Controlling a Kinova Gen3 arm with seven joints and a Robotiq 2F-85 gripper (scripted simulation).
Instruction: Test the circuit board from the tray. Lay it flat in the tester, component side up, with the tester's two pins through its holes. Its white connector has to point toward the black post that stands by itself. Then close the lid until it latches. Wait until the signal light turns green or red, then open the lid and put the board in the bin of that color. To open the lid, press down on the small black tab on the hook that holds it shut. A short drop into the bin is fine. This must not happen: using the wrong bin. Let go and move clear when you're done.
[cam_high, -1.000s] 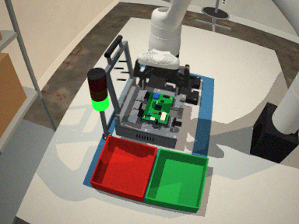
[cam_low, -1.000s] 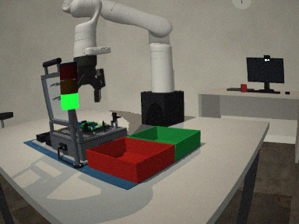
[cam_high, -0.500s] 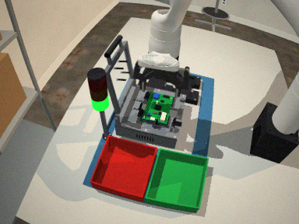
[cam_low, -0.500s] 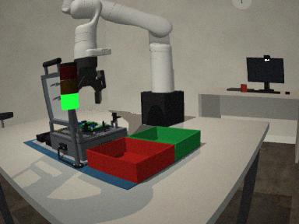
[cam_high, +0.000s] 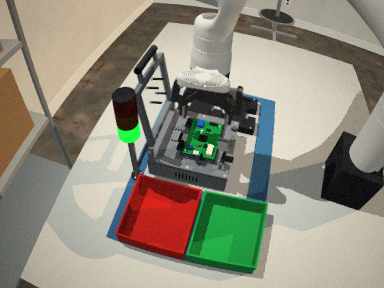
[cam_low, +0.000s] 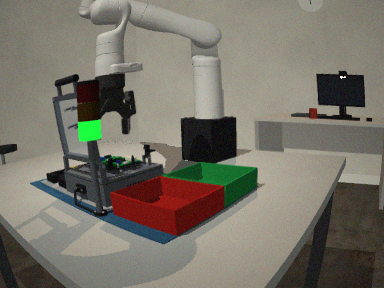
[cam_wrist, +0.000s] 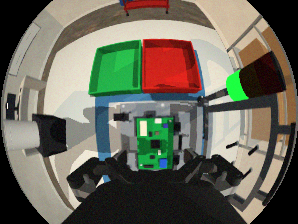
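The green circuit board lies flat in the grey tester, component side up. Its white connector is at the end nearer the bins. The tester's lid stands open and upright. The signal light glows green. My gripper is open and empty. It hangs straight above the board, a short way over the tester. The red bin and the green bin are both empty.
The black tray sits behind the tester on the blue mat. The arm's black base stands to the right. The light's pole rises at the tester's left front corner. A shelf stands off the table's left.
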